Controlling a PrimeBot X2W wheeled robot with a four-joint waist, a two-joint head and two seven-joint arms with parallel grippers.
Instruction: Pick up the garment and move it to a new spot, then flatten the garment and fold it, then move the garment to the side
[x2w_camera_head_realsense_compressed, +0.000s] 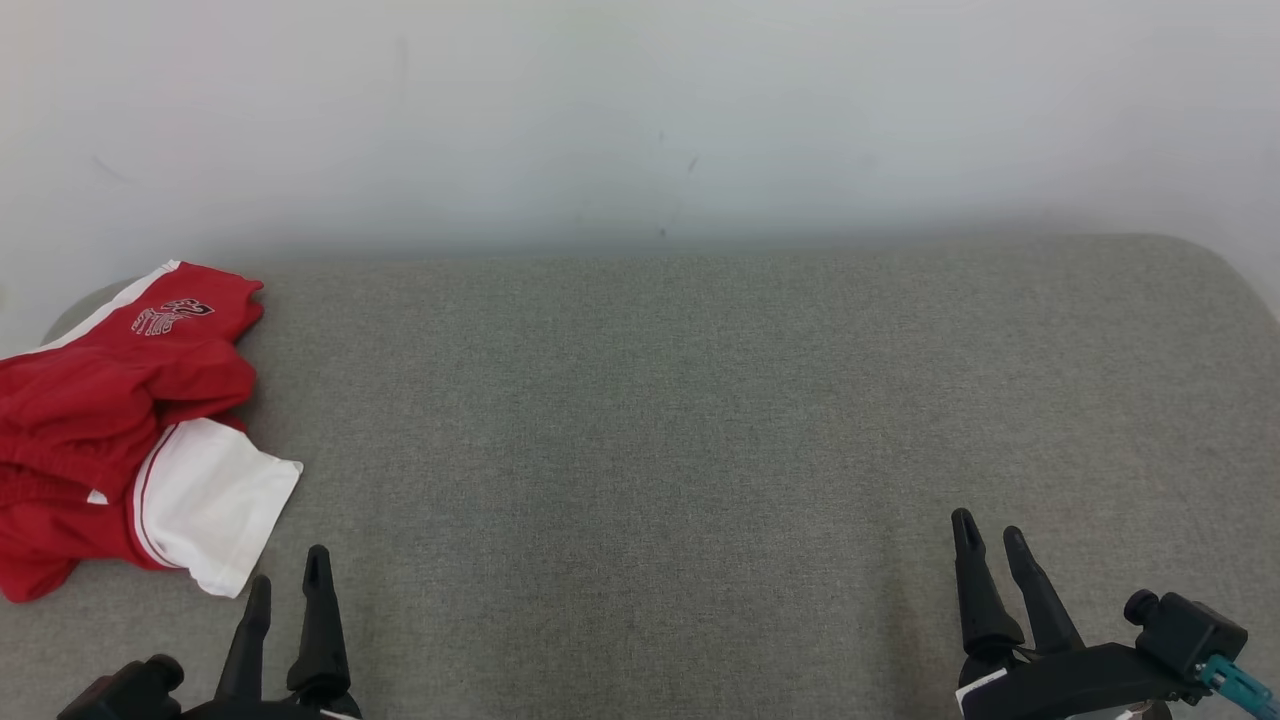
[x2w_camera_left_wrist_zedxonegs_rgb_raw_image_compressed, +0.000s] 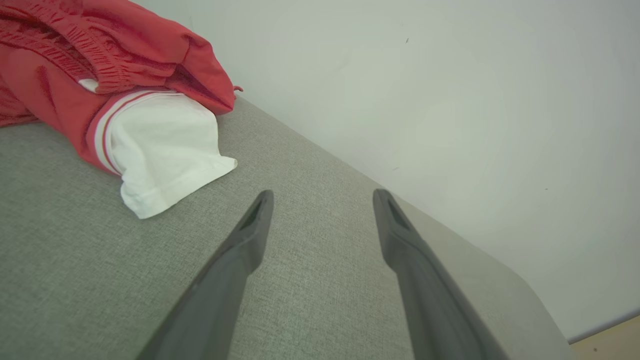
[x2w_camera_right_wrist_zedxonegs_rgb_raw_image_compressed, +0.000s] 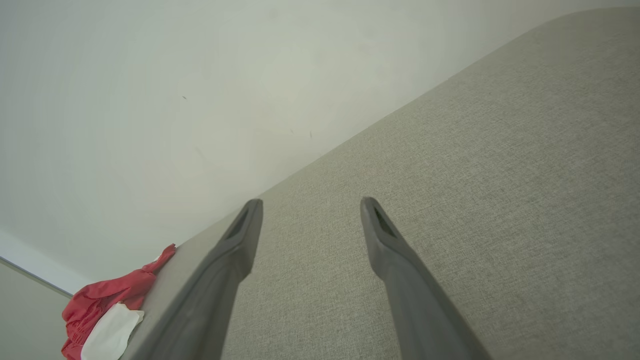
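Garment (x2w_camera_head_realsense_compressed: 110, 400) crumpled far left; left tool (x2w_camera_head_realsense_compressed: 289, 565), right tool (x2w_camera_head_realsense_compressed: 988, 524) both spread wide, empty, touching nothing.

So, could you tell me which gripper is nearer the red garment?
The left gripper, right beside the garment; the right gripper sits far across the grey surface.

My head camera looks down over the table (x2w_camera_head_realsense_compressed: 700, 420) toward the far wall (x2w_camera_head_realsense_compressed: 640, 120); both low wrist cameras share the left-hand garment (x2w_camera_left_wrist_zedxonegs_rgb_raw_image_compressed: 150, 140).
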